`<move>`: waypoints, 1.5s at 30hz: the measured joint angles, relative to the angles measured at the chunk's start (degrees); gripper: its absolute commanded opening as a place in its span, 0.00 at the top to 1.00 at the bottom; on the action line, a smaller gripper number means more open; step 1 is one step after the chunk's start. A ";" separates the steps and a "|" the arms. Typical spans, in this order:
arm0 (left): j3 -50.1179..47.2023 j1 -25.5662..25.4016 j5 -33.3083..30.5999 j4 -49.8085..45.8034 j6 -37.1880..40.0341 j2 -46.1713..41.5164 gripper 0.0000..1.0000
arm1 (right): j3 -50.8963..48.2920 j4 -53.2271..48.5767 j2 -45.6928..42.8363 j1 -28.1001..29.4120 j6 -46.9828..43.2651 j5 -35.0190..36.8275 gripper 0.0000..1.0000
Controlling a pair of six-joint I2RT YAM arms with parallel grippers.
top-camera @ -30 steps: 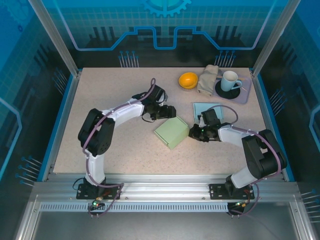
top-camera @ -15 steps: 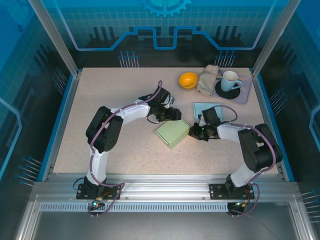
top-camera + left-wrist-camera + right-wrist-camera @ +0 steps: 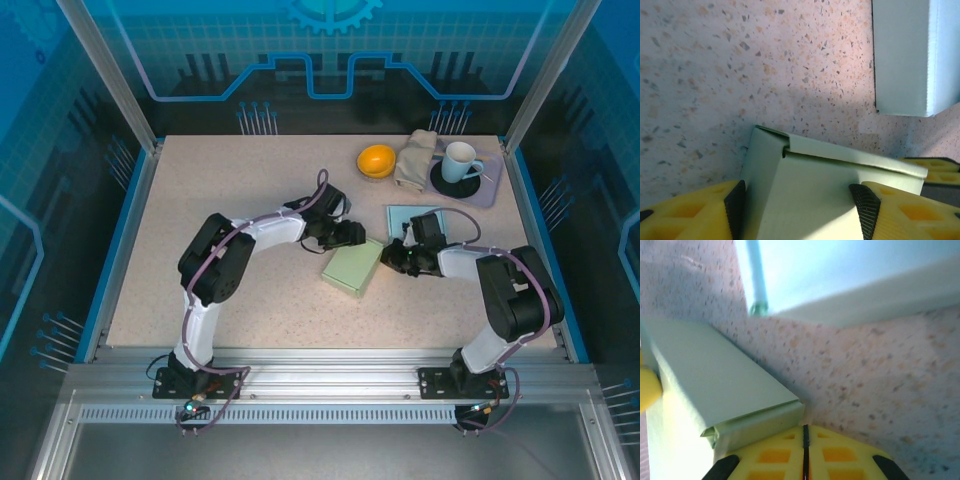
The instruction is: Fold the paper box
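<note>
From 5 round to 11 o'clock of the paper box [image 3: 352, 268] the table [image 3: 200, 220] is open. The left claw [image 3: 352, 236] blocks 12 and the right claw [image 3: 390, 258] blocks 3. A flat blue box [image 3: 412, 215] lies at 1. Beyond it, the orange bowl [image 3: 376, 160], cloth [image 3: 415, 158] and cup [image 3: 458, 160] crowd the corner.

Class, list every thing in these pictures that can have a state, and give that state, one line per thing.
Green paper box: closed up, lying flat.
Left gripper: open, astride the box's end; a firm grip is not certain.
Right gripper: shut, tips at the box's edge.
Blue box: lying flat.
Cup: upright.
Orange bowl: upright.
Cloth: bunched up.
</note>
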 measured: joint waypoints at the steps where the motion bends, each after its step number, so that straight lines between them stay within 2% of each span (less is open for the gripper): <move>1: -0.07 -0.13 0.00 0.24 -0.85 0.00 0.38 | 0.00 0.22 0.00 -0.11 0.15 0.55 0.89; 7: 1.01 -0.61 -1.62 -2.58 -1.99 -0.11 0.33 | 0.02 -1.81 -0.76 -0.17 -0.72 1.90 0.86; 18: -0.48 0.07 -1.77 -8.31 -5.03 -4.90 0.21 | 0.35 -13.22 -9.55 0.81 -6.19 4.66 0.84; 24: -5.62 2.45 -1.90 -7.82 -6.05 -11.08 0.21 | -0.66 -18.99 -13.86 0.90 -7.78 5.20 0.85; 28: -12.44 1.36 -1.44 -5.68 -7.28 -15.17 0.22 | -4.98 -19.43 -18.75 2.82 -6.16 4.81 0.86; 36: -21.03 -3.37 -0.87 -2.78 -9.60 -16.85 0.22 | -12.76 -16.09 -21.31 12.44 0.55 5.03 0.87; 41: -21.81 -5.33 -0.90 0.33 -11.89 -16.85 0.22 | -15.93 -5.35 -19.39 15.85 5.70 4.50 0.88; 45: -21.86 -6.49 -4.57 0.33 -13.64 -16.72 0.23 | -16.09 0.44 -17.66 19.30 9.35 6.75 0.89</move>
